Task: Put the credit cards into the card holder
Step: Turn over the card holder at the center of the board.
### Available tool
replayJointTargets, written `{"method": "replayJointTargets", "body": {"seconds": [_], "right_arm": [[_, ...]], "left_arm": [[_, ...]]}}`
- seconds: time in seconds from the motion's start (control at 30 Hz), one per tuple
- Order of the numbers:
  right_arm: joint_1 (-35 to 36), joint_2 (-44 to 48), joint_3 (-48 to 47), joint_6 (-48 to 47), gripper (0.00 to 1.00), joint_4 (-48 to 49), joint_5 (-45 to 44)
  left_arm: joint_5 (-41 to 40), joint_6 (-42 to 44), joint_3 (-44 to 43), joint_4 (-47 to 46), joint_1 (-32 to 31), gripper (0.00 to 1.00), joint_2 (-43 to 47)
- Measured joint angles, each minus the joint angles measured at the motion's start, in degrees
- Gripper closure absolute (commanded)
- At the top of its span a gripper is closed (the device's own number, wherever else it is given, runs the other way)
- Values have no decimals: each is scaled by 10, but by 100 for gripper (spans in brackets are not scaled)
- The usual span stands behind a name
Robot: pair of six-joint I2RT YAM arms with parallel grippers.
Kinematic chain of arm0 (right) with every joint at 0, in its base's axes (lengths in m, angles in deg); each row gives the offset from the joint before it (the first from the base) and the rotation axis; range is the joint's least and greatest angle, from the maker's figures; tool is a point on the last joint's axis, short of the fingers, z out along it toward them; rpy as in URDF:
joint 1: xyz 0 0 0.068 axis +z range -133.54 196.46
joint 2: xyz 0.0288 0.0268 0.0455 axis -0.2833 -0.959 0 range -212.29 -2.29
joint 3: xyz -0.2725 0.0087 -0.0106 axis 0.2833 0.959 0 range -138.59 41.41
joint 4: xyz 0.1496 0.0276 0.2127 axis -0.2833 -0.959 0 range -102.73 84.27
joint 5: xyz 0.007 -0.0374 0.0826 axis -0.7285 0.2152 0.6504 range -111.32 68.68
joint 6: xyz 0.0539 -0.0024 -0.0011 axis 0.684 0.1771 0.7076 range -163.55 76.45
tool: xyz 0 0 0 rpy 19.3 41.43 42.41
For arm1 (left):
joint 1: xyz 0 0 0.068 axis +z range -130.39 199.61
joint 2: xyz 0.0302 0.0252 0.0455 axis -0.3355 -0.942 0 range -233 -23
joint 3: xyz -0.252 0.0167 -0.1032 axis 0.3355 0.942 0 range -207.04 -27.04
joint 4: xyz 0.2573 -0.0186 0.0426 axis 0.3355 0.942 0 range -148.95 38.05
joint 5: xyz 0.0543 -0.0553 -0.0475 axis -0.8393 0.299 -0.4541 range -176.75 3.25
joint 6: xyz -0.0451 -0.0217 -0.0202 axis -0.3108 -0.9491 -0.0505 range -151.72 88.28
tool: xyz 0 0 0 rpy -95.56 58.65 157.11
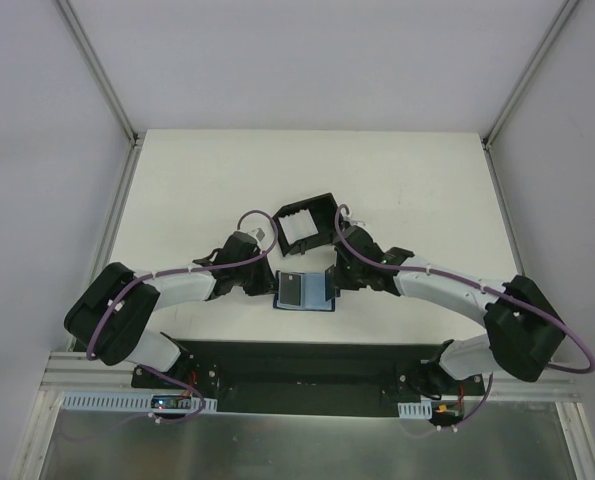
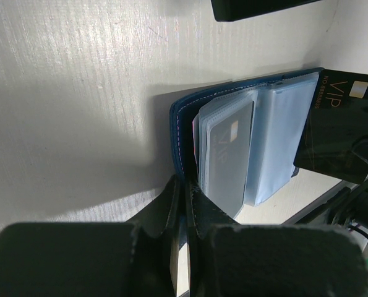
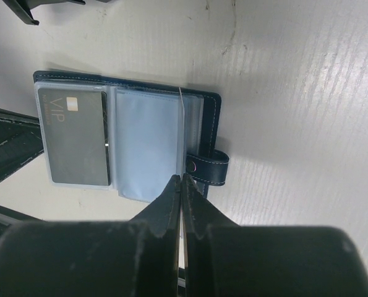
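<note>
The navy card holder lies open on the table between my two grippers, its clear sleeves up. A grey VIP card sits in its left sleeve and also shows in the right wrist view. My left gripper is shut on the card holder's left cover edge. My right gripper is shut on a dark VIP credit card, held upright over the holder's right side by the snap tab. The right wrist view shows this card edge-on as a thin white line.
A black square tray stands just behind the card holder with whitish cards inside; its near wall shows at the top of the left wrist view. Both arms converge at the table's near middle.
</note>
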Motion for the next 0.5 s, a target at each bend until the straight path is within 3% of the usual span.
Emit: {"method": "replayJointTargets", "body": {"seconds": [0.5], "right_arm": [[0, 18, 0, -1, 100, -9, 1]], "left_arm": [[0, 0, 0, 0, 0, 100, 0]]}}
